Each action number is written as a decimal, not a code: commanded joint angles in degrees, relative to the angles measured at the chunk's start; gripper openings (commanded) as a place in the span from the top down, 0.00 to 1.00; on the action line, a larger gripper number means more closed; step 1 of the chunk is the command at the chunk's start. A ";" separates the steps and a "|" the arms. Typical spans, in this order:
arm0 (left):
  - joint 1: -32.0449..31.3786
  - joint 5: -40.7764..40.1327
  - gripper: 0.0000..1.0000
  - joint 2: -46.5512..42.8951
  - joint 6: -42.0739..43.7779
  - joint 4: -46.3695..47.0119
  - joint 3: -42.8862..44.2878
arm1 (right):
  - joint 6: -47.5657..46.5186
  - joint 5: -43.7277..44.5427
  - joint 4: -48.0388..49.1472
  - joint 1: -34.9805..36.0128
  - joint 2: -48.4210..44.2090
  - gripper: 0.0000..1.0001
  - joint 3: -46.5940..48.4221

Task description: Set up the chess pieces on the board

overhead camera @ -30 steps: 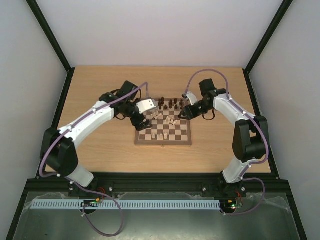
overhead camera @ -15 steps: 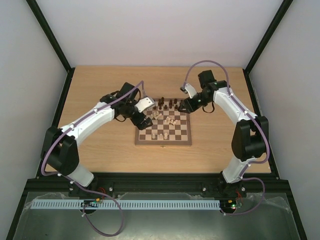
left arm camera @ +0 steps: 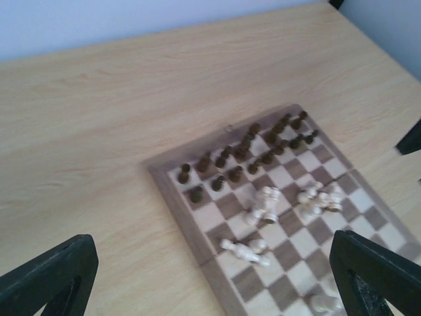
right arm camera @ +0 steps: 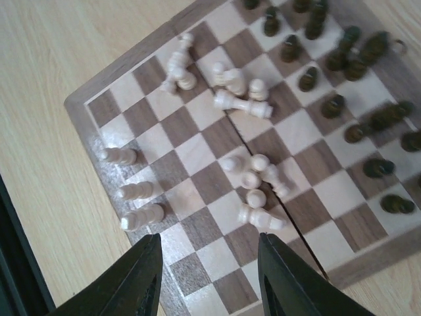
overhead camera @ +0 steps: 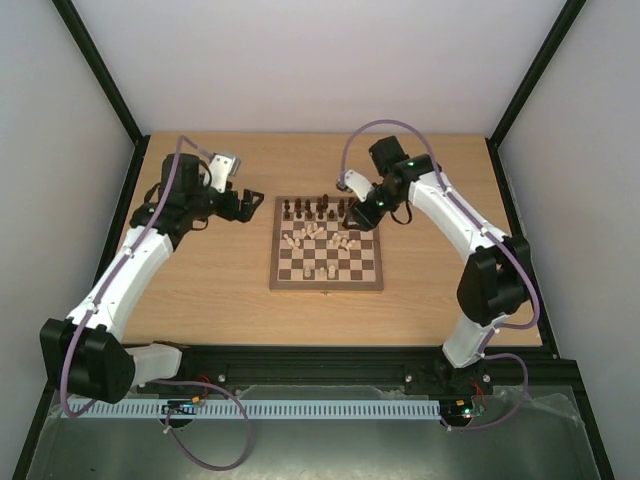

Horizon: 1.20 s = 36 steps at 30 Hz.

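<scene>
The board (overhead camera: 326, 287) lies mid-table. Dark chess pieces (overhead camera: 320, 209) stand along its far two rows, and pale ones (overhead camera: 320, 236) lie tipped in the middle. A few pale pieces (overhead camera: 318, 270) stand near the front. My left gripper (overhead camera: 256, 203) hovers over bare table left of the board, open and empty. In the left wrist view the board (left arm camera: 177, 210) sits ahead of the gripper (left arm camera: 210, 289). My right gripper (overhead camera: 359, 217) hangs over the board's far right part. In the right wrist view it (right arm camera: 210, 280) is open above empty squares, with tipped pale pieces (right arm camera: 256, 194) just ahead.
Three pale pieces (right arm camera: 131, 191) stand along one board edge (right arm camera: 77, 108) in the right wrist view. Dark pieces (right arm camera: 342, 66) fill the side farthest from them. Black frame posts and walls border the tabletop (overhead camera: 200, 290).
My left arm has swung off the board's left part, out over the table to its left. My right gripper has moved a little left, inward over the board.
</scene>
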 commanded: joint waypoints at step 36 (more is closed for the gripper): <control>14.18 19.42 0.13 -7.52 -25.12 20.59 -20.59 | -10.37 16.89 -5.19 22.34 15.18 0.71 1.03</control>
